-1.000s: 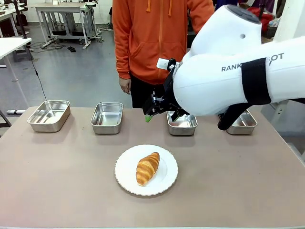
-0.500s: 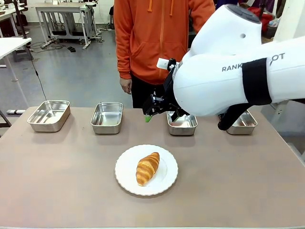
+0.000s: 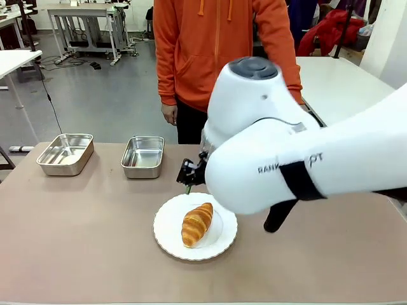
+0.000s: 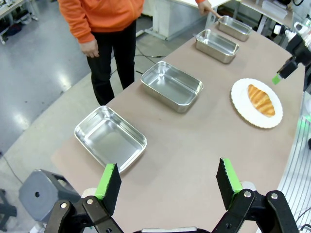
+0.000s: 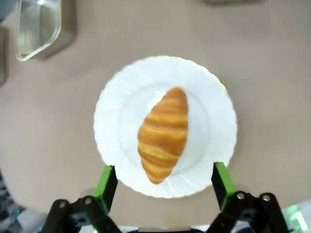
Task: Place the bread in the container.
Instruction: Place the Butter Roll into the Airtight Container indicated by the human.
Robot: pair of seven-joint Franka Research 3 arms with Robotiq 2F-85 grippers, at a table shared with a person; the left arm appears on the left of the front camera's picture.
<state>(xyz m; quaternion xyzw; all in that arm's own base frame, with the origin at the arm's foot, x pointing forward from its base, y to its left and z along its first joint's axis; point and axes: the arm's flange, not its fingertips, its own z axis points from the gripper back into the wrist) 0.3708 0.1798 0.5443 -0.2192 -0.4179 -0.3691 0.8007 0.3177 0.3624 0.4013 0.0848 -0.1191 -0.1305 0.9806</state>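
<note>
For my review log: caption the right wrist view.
Open right gripper poised over golden-brown ridged croissant on round white plate.

bright even overhead light, soft shadows, glare on the floor [image 4: 30,110], wide-angle bend at wrist-view edges

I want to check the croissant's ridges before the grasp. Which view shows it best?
The right wrist view: it looks straight down on the croissant, large and whole on the white plate. The front view shows it whole but smaller. The left wrist view shows it small and far off.
</note>
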